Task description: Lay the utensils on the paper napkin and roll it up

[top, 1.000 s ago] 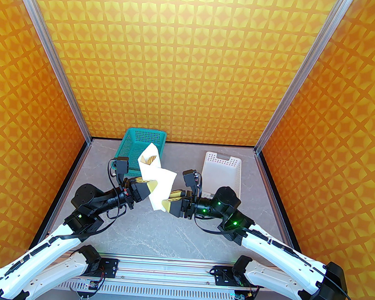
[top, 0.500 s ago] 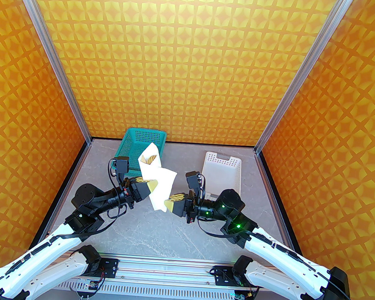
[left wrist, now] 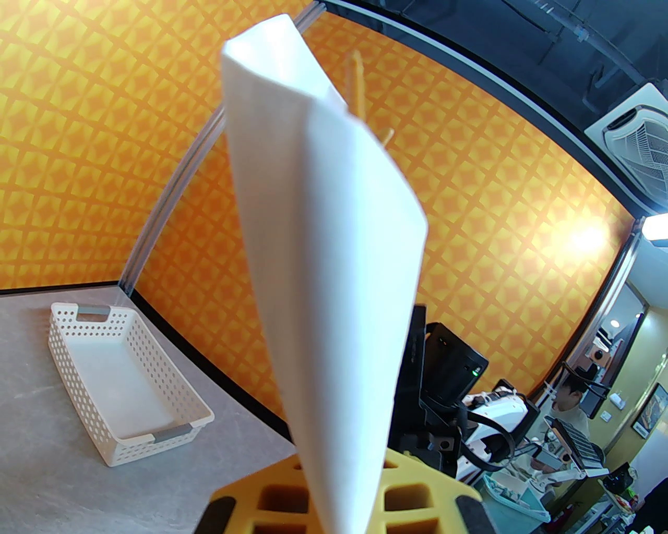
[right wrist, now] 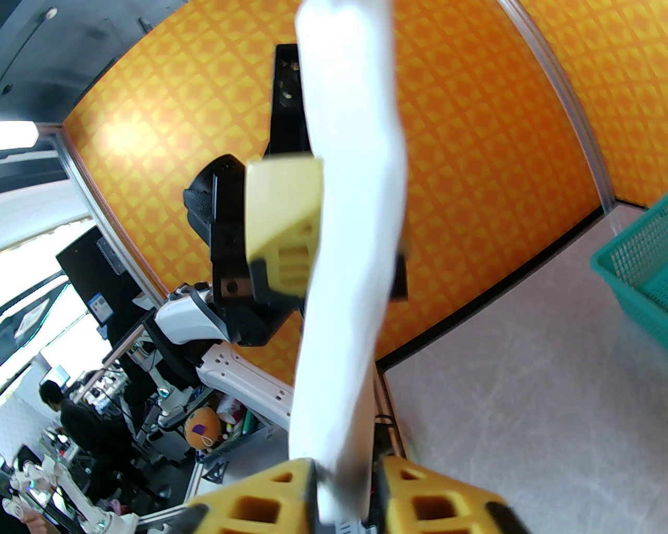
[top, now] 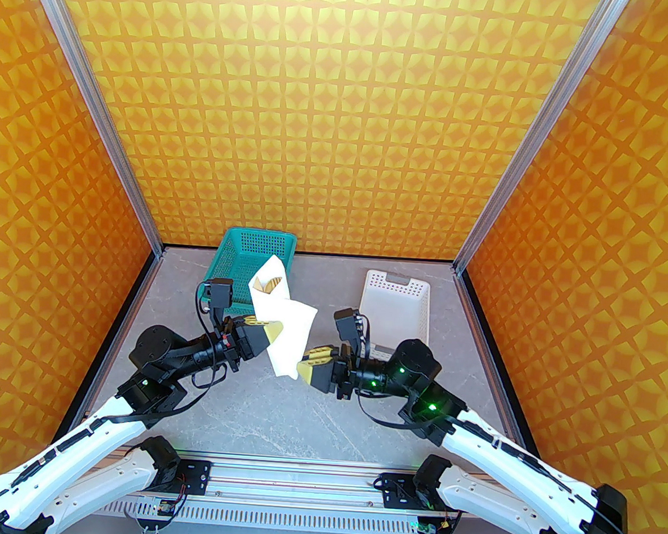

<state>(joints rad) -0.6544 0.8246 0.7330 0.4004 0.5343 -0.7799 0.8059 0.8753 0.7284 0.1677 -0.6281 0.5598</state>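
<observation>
Top external view: I see the paper napkin [top: 284,328] rolled into a loose cone and held up off the table [top: 277,421]. It slants from its narrow near end up to an open mouth on the far-left side. The utensils [top: 268,283] sit inside it. Their tan tips peek out of that mouth, in front of the teal basket [top: 238,259] at the far left of the table.

The left gripper [top: 271,328] comes in from the left and is clamped tight on the roll about midway along it. In the left wrist view the white paper rises straight out from between its yellow fingers, with thin tan tips showing past the paper's upper edge.

The right gripper [top: 303,365] is at the roll's near, lower end. In the right wrist view that end lies between its two yellow fingers, which stand narrowly apart. The picture is blurred there, and I cannot tell whether they press the paper or merely bracket it.

The white basket [top: 397,280] stands at the far right, apart from the roll.
</observation>
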